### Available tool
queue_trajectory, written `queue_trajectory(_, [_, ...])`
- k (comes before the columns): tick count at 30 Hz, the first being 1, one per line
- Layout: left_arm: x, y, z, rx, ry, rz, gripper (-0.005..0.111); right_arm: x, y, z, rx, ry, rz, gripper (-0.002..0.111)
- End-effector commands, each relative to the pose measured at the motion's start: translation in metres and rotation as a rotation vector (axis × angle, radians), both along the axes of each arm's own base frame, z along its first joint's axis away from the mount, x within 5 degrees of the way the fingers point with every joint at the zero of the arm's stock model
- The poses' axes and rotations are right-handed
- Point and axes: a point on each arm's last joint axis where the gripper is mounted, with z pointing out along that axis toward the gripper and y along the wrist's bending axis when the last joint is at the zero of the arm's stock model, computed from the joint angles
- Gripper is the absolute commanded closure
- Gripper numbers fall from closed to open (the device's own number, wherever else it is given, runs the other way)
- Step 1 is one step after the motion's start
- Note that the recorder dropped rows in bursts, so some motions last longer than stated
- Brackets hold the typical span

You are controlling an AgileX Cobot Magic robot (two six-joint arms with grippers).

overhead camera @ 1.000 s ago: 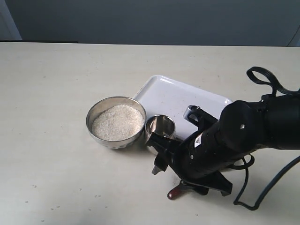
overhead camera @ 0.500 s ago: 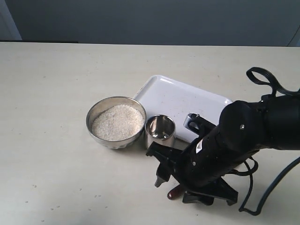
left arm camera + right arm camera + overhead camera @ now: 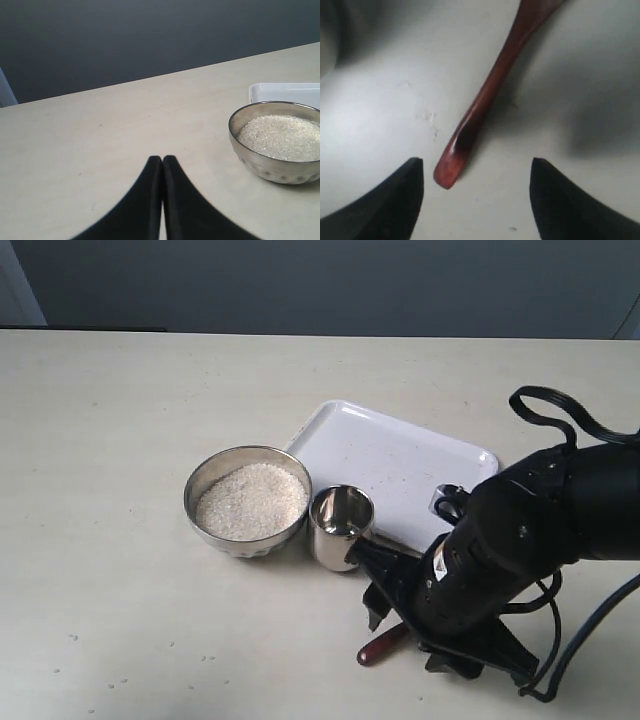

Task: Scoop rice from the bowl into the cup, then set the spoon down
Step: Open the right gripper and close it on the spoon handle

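The steel bowl (image 3: pixel 248 502) holds a mound of white rice (image 3: pixel 250 500), and the small steel cup (image 3: pixel 341 525) stands right beside it. The reddish-brown wooden spoon (image 3: pixel 490 90) lies flat on the table. Its handle end (image 3: pixel 380 645) pokes out from under my right arm (image 3: pixel 490 560), just in front of the cup. My right gripper (image 3: pixel 476 167) hovers open over that handle end; its fingers touch nothing. The spoon's head is hidden in the exterior view. My left gripper (image 3: pixel 162 160) is shut and empty, some way from the bowl (image 3: pixel 277 150).
A white rectangular tray (image 3: pixel 400 455) lies behind the cup and bowl, partly covered by my right arm. A black cable (image 3: pixel 545 405) loops above that arm. A few dark specks dot the table near the front edge.
My right arm has drawn back to the right and toward the front edge, uncovering the cup. The spoon has stayed where it lay on the table.
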Motion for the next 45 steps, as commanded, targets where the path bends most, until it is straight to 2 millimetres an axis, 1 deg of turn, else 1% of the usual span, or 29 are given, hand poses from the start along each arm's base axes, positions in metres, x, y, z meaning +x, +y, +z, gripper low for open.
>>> queue_trajectory(1, [0.000, 0.000, 0.002, -0.010, -0.014, -0.002, 0.106, 0.006, -0.001, 0.000, 0.005, -0.064, -0.031, 0.049])
queue_trajectory(6, [0.000, 0.000, 0.002, -0.010, -0.014, -0.002, 0.106, 0.010, 0.002, 0.002, 0.034, -0.114, -0.019, 0.049])
queue_trajectory(19, [0.000, 0.000, 0.002, -0.010, -0.014, -0.002, 0.106, 0.006, -0.003, 0.000, -0.022, -0.073, -0.008, 0.049])
queue_trajectory(23, [0.000, 0.000, 0.002, -0.010, -0.014, -0.002, 0.106, 0.007, -0.003, 0.000, -0.030, -0.086, 0.007, 0.049])
queue_trajectory(33, [0.000, 0.000, 0.002, -0.010, -0.014, -0.002, 0.106, 0.011, 0.000, -0.012, -0.039, -0.090, -0.019, 0.049])
queue_trajectory(37, [0.000, 0.000, 0.002, -0.010, -0.014, -0.002, 0.106, 0.011, -0.001, -0.012, -0.044, -0.099, -0.006, 0.049])
queue_trajectory(45, [0.000, 0.000, 0.002, -0.010, -0.014, -0.002, 0.106, 0.009, -0.003, -0.024, -0.108, -0.044, -0.008, 0.049])
